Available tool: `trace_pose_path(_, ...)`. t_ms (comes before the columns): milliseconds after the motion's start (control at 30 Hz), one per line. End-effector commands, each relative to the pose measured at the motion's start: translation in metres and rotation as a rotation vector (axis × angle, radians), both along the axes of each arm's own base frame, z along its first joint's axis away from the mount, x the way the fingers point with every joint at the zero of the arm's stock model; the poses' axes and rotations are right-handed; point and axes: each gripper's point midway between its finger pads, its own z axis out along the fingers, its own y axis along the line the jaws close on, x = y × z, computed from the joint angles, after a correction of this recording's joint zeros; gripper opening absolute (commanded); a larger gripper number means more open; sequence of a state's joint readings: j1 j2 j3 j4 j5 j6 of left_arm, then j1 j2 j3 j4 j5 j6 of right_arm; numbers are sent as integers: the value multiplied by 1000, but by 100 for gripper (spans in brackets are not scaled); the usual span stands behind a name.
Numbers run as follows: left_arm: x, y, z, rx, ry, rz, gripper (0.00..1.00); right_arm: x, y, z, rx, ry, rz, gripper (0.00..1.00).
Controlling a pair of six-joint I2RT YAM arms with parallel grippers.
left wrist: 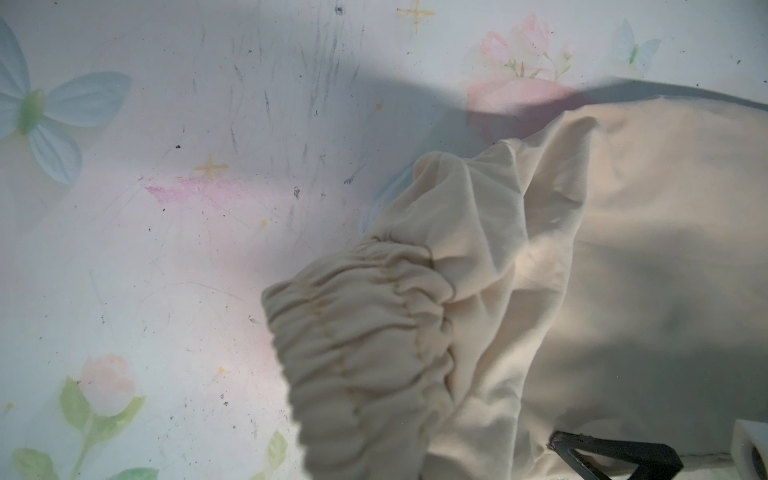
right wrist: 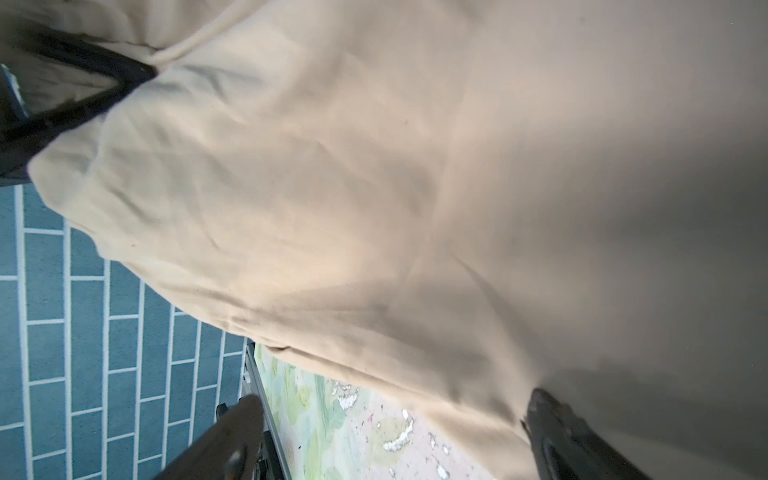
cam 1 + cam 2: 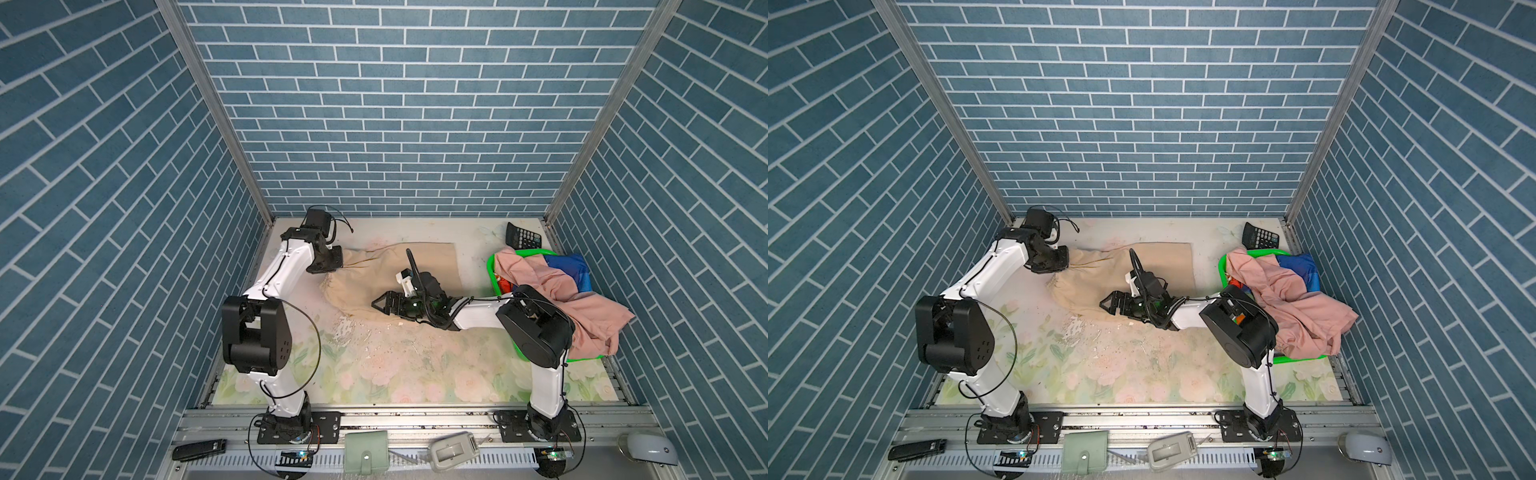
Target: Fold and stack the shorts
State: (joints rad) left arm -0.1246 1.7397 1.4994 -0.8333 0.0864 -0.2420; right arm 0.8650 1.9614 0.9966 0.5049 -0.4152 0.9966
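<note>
The beige shorts (image 3: pixel 399 274) lie spread across the back middle of the table in both top views. My left gripper (image 3: pixel 337 262) is shut on their gathered waistband (image 1: pixel 361 340) at the left end, and the cloth hides its fingers in the left wrist view. My right gripper (image 3: pixel 376 305) hovers open over the shorts' near edge (image 2: pixel 374 187), one fingertip (image 2: pixel 557 432) over cloth, the other over the table. The salmon pink shorts (image 3: pixel 582 303) drape over the green basket. The rainbow-striped shorts (image 3: pixel 569 270) lie in it, mostly covered.
The green basket (image 3: pixel 492 266) stands at the right edge behind my right arm. A black calculator (image 3: pixel 523 237) lies at the back right. The flowered table cover is peeling (image 3: pixel 345 332) near the middle. A wallet (image 3: pixel 365 451), a grey device (image 3: pixel 453 449) and a white mouse (image 3: pixel 650 446) sit on the front rail.
</note>
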Motion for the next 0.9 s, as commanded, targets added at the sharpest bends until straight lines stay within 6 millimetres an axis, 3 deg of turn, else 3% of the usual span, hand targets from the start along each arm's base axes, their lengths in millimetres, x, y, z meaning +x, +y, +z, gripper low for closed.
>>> trace_pose_path(0,0,-1,7,35,1,-20,0,-7,-2,-12,15,39,-25,99)
trace_pose_path(100,0,-5,11,54,0,-31,0,-7,-12,3,36,27,-31,99)
trace_pose_path(200,1,-12,16,97,2,-58,0,4,-36,31,22,-19,-52,99)
trace_pose_path(400,3,-16,16,230,46,-104,0,34,-126,50,-205,-93,-163,99)
trace_pose_path(500,3,-6,13,303,76,-103,0,42,-167,42,-339,-101,-187,99)
trace_pose_path(633,0,11,21,404,83,-89,0,48,-202,23,-491,-90,-189,99)
trace_pose_path(733,-1,23,35,472,72,-81,0,53,-215,10,-550,-70,-191,99)
trace_pose_path(867,-2,40,46,550,74,-70,0,60,-217,-3,-594,-47,-179,99)
